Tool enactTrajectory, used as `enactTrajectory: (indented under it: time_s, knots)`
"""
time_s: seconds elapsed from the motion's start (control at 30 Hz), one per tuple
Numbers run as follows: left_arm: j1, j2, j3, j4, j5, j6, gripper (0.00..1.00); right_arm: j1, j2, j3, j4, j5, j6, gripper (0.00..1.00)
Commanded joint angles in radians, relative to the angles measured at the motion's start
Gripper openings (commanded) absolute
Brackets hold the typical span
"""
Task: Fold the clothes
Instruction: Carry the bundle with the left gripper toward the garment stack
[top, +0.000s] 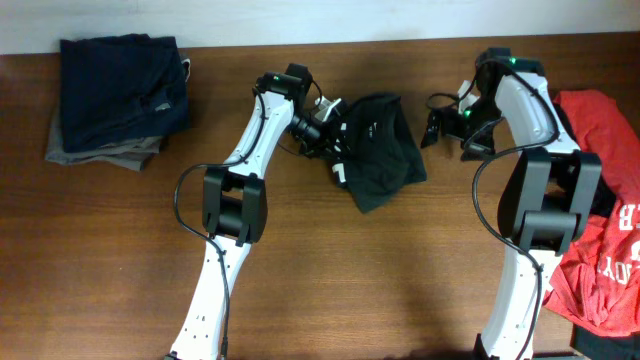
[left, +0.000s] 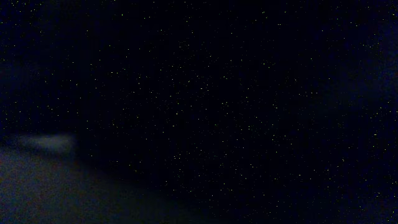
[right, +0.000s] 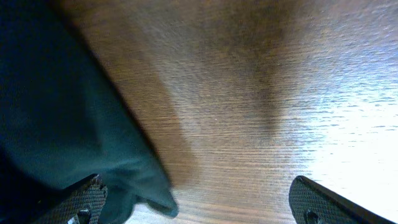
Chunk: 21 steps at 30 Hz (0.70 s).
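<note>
A crumpled charcoal-black T-shirt (top: 380, 150) lies on the wooden table (top: 330, 270) at the back centre. My left gripper (top: 332, 138) is buried in the shirt's left edge. The left wrist view is entirely dark with fabric against the lens, so its jaws are hidden. My right gripper (top: 440, 125) hovers just right of the shirt and stands open. In the right wrist view its fingertips (right: 84, 199) are spread wide over bare wood. A corner of the black shirt (right: 68, 124) reaches in by the left one. A red T-shirt (top: 610, 230) with white letters lies at the right edge.
A stack of folded dark navy and grey garments (top: 120, 90) sits at the back left corner. Both arm bases stand along the front edge of the table.
</note>
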Motion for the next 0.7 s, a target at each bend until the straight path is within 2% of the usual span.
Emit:
enactTrajectory:
  time_s: [0.0, 0.2, 0.3, 0.67]
  knots:
    - [0.054, 0.035, 0.065, -0.005, -0.25, 0.026, 0.0, 0.006, -0.014, -0.055, 0.016, -0.011, -0.008, 0.99]
    - [0.143, 0.035, 0.29, -0.063, -0.428, 0.035, 0.0, 0.006, -0.013, -0.073, 0.026, -0.005, -0.008, 0.99]
    - [0.183, 0.035, 0.391, -0.081, -0.459, 0.053, 0.0, 0.006, -0.013, -0.073, 0.03, -0.005, -0.008, 0.99]
    - [0.325, -0.041, 0.388, 0.035, -0.511, 0.095, 0.0, 0.006, -0.013, -0.073, 0.003, -0.005, -0.008, 0.99]
